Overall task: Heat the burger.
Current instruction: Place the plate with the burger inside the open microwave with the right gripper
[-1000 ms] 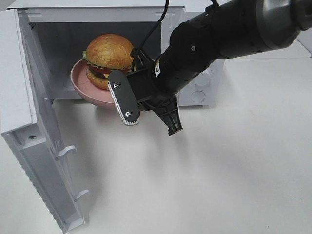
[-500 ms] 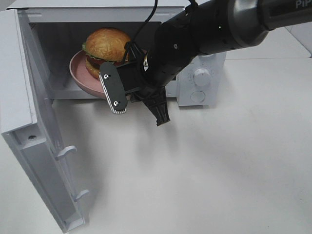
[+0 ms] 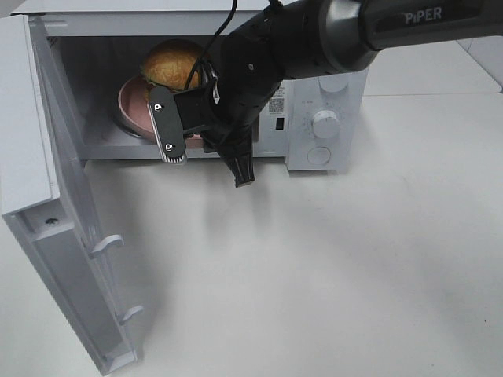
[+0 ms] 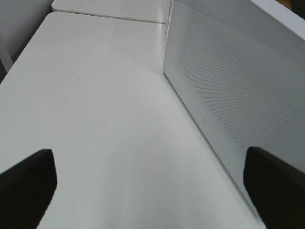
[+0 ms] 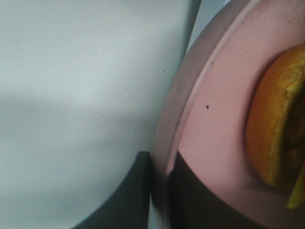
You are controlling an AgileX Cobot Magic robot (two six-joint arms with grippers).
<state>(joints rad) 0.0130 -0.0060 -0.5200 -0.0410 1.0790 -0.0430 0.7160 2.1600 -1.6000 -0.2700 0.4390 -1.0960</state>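
Observation:
The burger (image 3: pixel 173 64), with a golden-brown bun, sits on a round pink plate (image 3: pixel 132 106) inside the open white microwave (image 3: pixel 324 86). My right gripper (image 3: pixel 208 166) reaches into the microwave's opening from the right. In the right wrist view my right gripper (image 5: pixel 159 191) is shut on the plate's rim (image 5: pixel 209 119), with the burger's bun edge (image 5: pixel 271 129) close by. The arm hides the burger's lower layers in the high view. My left gripper (image 4: pixel 152 191) is open and empty beside the microwave's outer wall (image 4: pixel 228 86). It is out of the high view.
The microwave's door (image 3: pixel 47 204) stands swung wide open at the left, reaching toward the table's front. Control knobs (image 3: pixel 324 124) are on the microwave's right panel. The white table (image 3: pixel 338 267) spreads in front.
My right gripper has carried the plate and burger left and deeper into the microwave, from the front of the cavity to further inside.

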